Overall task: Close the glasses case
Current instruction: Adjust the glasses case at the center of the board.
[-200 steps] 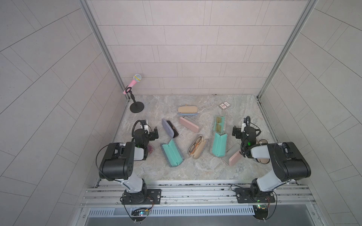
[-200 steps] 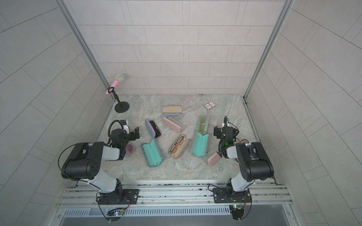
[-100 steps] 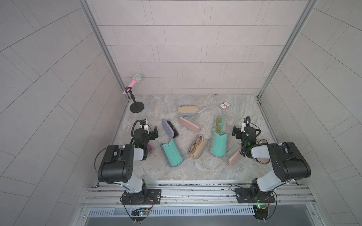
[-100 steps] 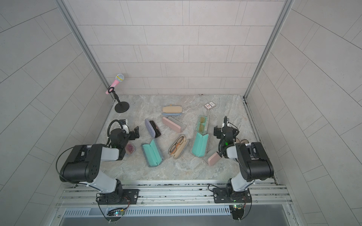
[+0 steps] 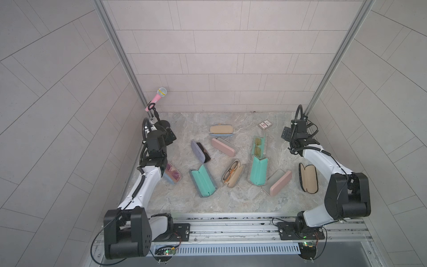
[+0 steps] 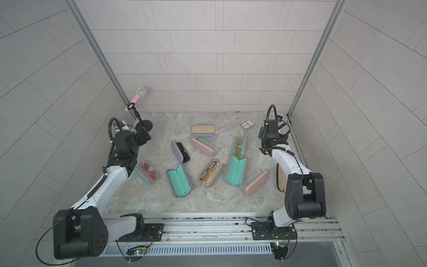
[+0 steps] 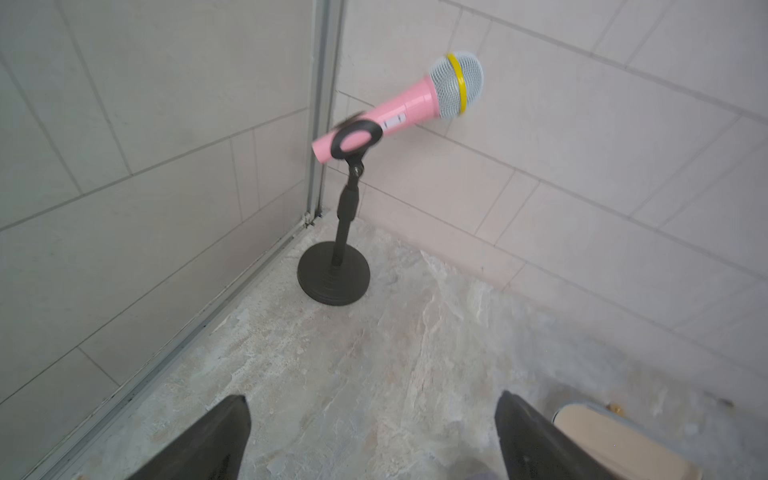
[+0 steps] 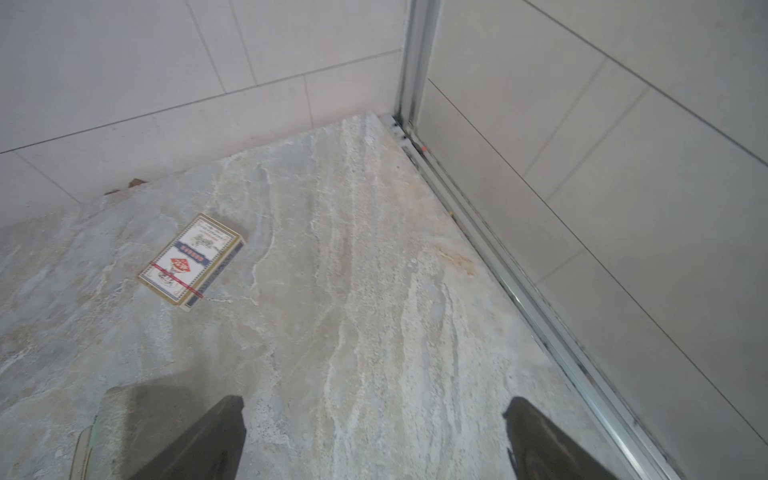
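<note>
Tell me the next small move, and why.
Probably swing the left gripper down toward the purple case, the nearest open one, dark glasses inside. That gripper is open, empty and faces the microphone in the corner; the right gripper is likewise open and empty, so no lid is touched yet.

Veined stone table (image 5: pixel 231 198) — matt, glossy plastic microphone (image 7: pixel 407 108)

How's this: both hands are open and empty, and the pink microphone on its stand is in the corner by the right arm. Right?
Not quite. The microphone stands in the corner by the left arm, as the left wrist view shows. The left hand and right hand are indeed open and empty.
</note>
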